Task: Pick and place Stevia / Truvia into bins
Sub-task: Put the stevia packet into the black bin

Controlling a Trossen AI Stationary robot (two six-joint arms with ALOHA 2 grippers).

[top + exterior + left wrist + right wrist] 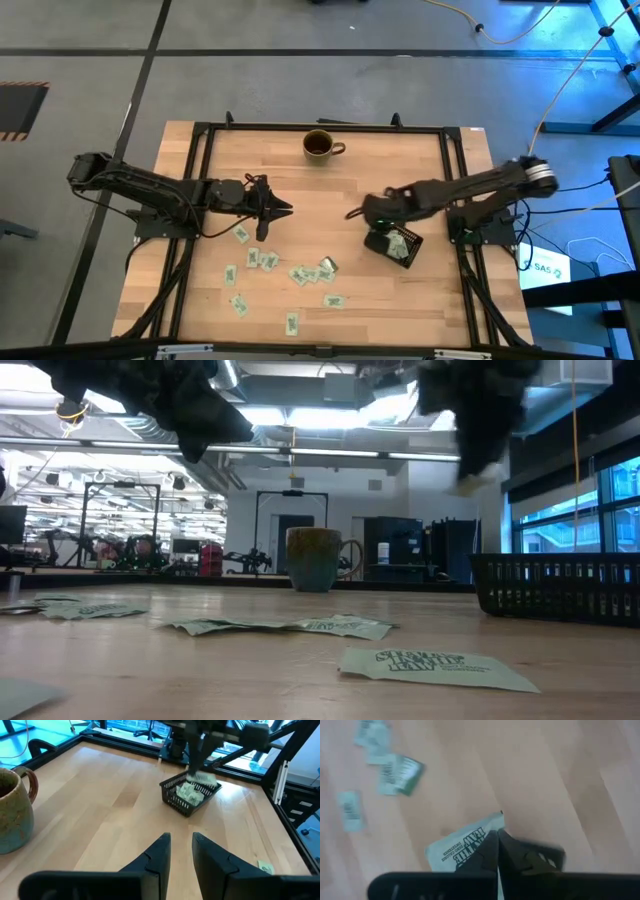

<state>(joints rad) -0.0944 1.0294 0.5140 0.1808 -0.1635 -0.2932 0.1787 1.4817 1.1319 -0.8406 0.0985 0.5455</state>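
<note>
High view first, and over on the left the left gripper [283, 209] hangs above bare wood at mid-table, its arm reaching in from the left edge; the left wrist view shows its two dark fingers [158, 857] parted by a narrow gap with nothing between them. Just beside and below that gripper lies the scatter of Stevia / Truvia sachets [297, 274], pale green and white, spread flat across the front half of the table [340, 190], about half of them apart from one another and the rest touching or overlapping in two clusters. From the low view they lie flat on the wood, one sachet [437, 665] nearest the camera with its print showing. Moving across to the centre, at the far edge stands a brown mug [320, 145], upright, handle pointing right, well apart from the sachets. Now to the right side: the right gripper [375, 222] is up off the table just beside the far-left corner of the black bin [405, 256], and its wrist view has the fingers [485, 851] pressed together on a single sachet [461, 844], the packet sticking out past the tips with bare wood underneath. That bin sits on the right part of the table, turned at an angle, with several sachets [190, 793] already lying inside it
</note>
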